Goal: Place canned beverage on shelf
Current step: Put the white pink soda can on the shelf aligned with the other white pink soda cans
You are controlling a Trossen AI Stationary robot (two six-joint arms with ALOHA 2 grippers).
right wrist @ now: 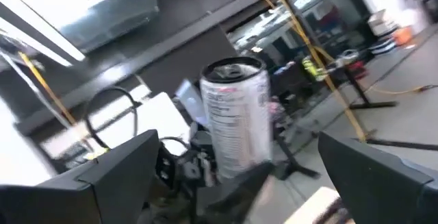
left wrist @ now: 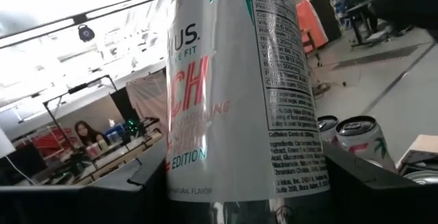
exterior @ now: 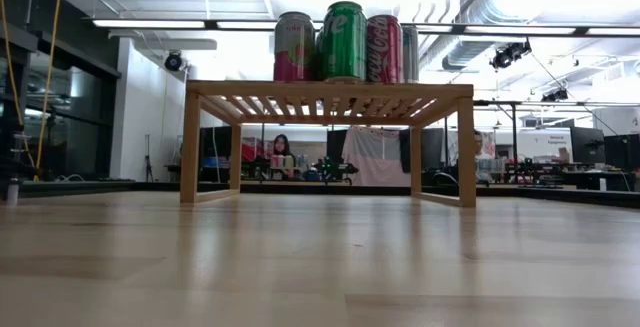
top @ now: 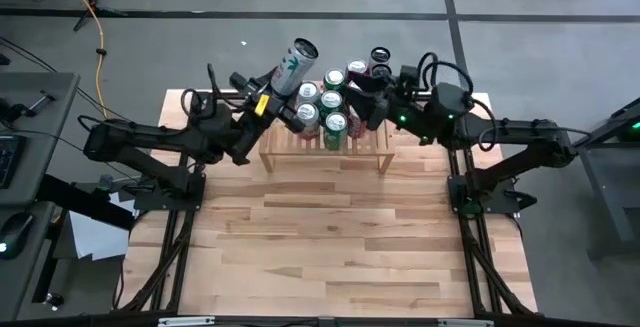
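Observation:
My left gripper [top: 270,102] is shut on a tall white can with pink lettering [top: 297,62], held up over the shelf's far left part; the can fills the left wrist view [left wrist: 233,87]. The low light-wood slatted shelf [top: 325,149] stands at the table's far middle on its short legs [exterior: 190,147]. Several cans [top: 330,102] stand upright on its top, among them a pink [exterior: 294,47], a green [exterior: 343,42] and a red one [exterior: 384,49]. My right gripper [top: 362,92] is open and empty at the right side of those cans. My left gripper pinches the white can's lower body [left wrist: 236,193] between its two fingers [left wrist: 363,183], which lie across the can. The can is lifted clear of the shelf and tilted, its top [top: 304,48] pointing toward the table's far edge and a little right.
White cans with black tops stand at the far right of the group, by my right gripper. The near half of the wooden table [top: 330,257] lies in front of the shelf. A person sits in the room far behind the table [exterior: 279,152].

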